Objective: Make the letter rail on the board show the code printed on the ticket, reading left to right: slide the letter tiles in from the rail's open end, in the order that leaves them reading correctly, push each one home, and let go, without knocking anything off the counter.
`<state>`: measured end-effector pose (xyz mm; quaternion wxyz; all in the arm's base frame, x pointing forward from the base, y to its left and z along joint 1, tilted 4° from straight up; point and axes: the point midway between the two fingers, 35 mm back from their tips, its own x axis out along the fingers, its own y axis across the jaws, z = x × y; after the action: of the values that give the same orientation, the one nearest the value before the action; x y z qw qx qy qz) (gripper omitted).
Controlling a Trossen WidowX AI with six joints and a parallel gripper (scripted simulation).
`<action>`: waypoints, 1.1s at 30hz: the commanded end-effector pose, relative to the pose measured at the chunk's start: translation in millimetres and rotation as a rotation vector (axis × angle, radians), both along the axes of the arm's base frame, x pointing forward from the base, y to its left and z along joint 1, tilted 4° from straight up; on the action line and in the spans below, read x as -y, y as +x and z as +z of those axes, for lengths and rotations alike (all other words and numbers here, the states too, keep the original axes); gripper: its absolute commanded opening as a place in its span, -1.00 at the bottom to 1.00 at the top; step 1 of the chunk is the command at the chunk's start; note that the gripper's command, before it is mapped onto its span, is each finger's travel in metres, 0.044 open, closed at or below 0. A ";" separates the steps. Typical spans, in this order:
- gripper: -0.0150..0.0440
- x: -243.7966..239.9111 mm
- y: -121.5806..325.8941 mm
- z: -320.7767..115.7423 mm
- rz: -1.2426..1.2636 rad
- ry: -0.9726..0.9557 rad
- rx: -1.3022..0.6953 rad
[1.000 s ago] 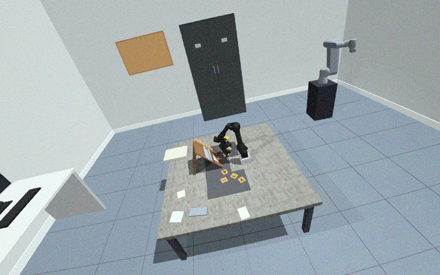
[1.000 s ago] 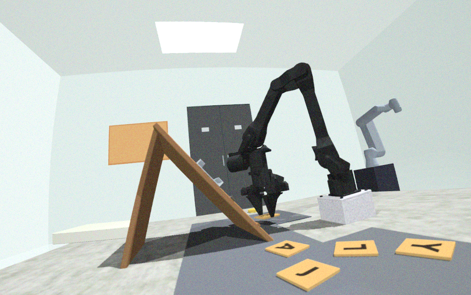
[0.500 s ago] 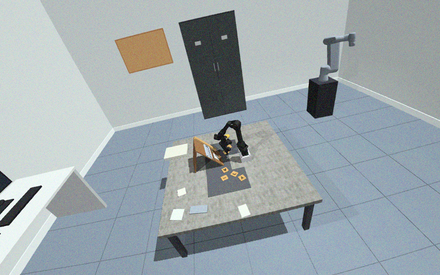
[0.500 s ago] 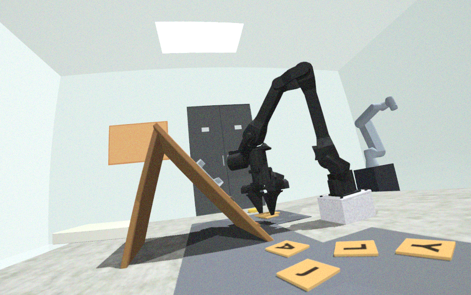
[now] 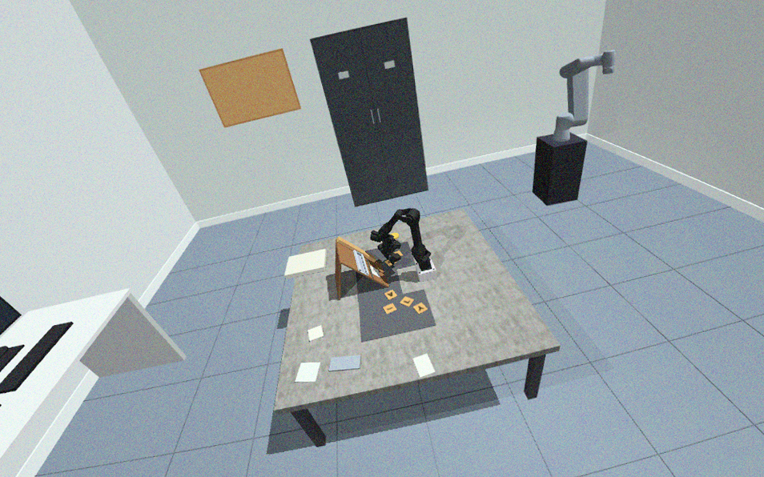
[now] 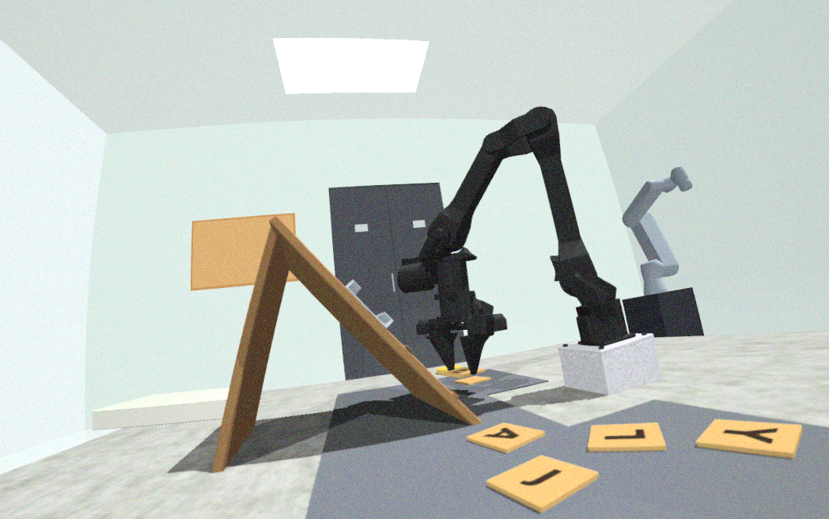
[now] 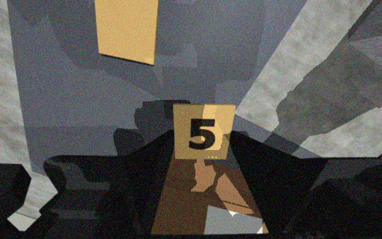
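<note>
- Wrist view: the tool (image 5: pixel 390 261) (image 6: pixel 463 371) (image 7: pixel 202 134) is pinching a tan tile marked 5 (image 6: pixel 467 370) (image 7: pixel 204 131) between its two fingertips, the figure upright in this view.
- The pinched tile is near the lower part of the wooden board (image 5: pixel 345 252) (image 6: pixel 367 330) (image 7: pixel 175 208), apart from its top edge; whether it touches the rail, I cannot tell.
- The board leans on its rear support on the table (image 5: pixel 481 317) (image 6: pixel 122 483), with pale panels (image 5: pixel 360 262) (image 7: pixel 230 222) on its sloping face; their print is too small or cut off to read.
- Four loose tiles lie flat on the dark mat (image 5: pixel 379 328) (image 6: pixel 397 477): the A tile (image 5: pixel 389 294) (image 6: pixel 506 436) nearest the board, the J tile (image 5: pixel 389 308) (image 6: pixel 541 480) near it, then the L-like tile (image 5: pixel 406 300) (image 6: pixel 626 436) and the Y tile (image 5: pixel 420 307) (image 6: pixel 749 437).
- Another tan tile (image 7: pixel 127 33) lies beyond the pinched one, partly out of the wrist view.
- The black arm (image 5: pixel 415 231) (image 6: pixel 553 177) stands on a white block (image 5: pixel 426 271) (image 6: pixel 633 370), bending over toward the board with the tool pointing down.
</note>
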<state>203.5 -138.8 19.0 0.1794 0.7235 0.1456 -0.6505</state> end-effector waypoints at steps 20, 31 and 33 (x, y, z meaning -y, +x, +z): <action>-0.49 17.7 24.4 34.0 0.280 -0.215 0.086; -0.49 20.2 35.6 50.3 0.413 -0.314 0.113; -0.49 20.3 37.9 53.6 0.440 -0.334 0.117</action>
<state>236.6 -158.0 65.3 0.4159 0.6793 0.1790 -0.5775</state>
